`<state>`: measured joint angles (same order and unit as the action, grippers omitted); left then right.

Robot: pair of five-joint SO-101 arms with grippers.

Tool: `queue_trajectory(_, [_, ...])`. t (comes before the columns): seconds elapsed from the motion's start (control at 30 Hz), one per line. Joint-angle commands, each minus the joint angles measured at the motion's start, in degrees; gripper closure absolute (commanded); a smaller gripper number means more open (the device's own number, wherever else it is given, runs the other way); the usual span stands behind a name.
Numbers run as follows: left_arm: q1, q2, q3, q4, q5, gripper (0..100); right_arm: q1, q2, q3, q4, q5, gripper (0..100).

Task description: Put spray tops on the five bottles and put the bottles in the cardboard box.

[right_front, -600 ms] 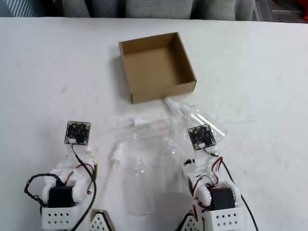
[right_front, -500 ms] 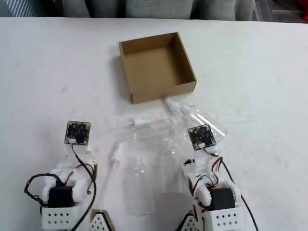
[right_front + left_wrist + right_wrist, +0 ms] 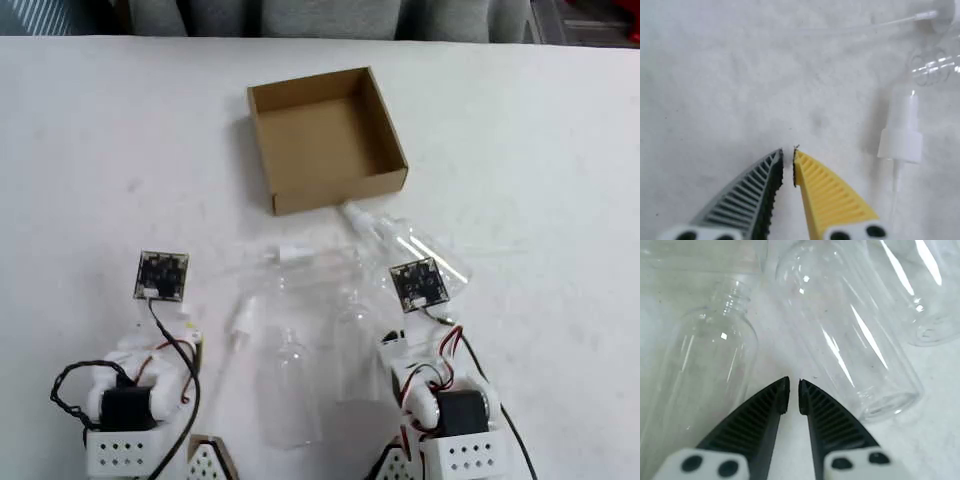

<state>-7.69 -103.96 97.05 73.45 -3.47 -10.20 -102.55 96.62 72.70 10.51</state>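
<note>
The open cardboard box [image 3: 325,135] stands at the far middle of the table with nothing visible inside. Several clear bottles lie on their sides between the arms, among them one [image 3: 288,385] near the front and one [image 3: 415,245] carrying a white spray top by the box. A loose white spray top [image 3: 243,318] [image 3: 900,135] lies left of them. My left gripper [image 3: 788,152] is shut on nothing over bare table beside that top. My right gripper [image 3: 790,388] is shut too, its tips between two lying bottles [image 3: 710,360] [image 3: 850,340].
Both arm bases [image 3: 125,420] [image 3: 455,425] sit at the table's front edge. Another white spray top with a thin tube [image 3: 295,252] lies among the bottles. White table [image 3: 540,150] spreads open to the left and right of the box.
</note>
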Motion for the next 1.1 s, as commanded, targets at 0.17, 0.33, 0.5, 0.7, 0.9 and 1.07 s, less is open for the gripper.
queue_trajectory(0.17, [-0.31,-0.57,-0.09,0.26,-0.44,95,-0.66,-0.57,0.18,0.04,0.35,98.1])
queue_trajectory(0.33, [-0.40,-0.57,-0.09,0.26,-0.53,95,-0.57,-0.57,0.18,0.04,0.09,98.1])
queue_trajectory(0.5, [-0.31,-0.57,-0.09,0.26,-0.62,94,-0.22,-0.57,0.18,0.04,0.35,98.1])
queue_trajectory(0.7, [-0.75,-0.57,-2.90,-4.48,-0.79,94,0.84,-0.66,0.18,0.04,0.35,97.8])
queue_trajectory(0.9, [-0.22,-0.57,-5.36,-14.95,-0.79,94,10.42,-0.75,-0.26,-5.41,0.35,97.7])
queue_trajectory(1.07, [-0.22,-0.57,-4.40,-17.76,-0.35,94,17.19,-0.57,0.18,-11.91,0.53,97.7])
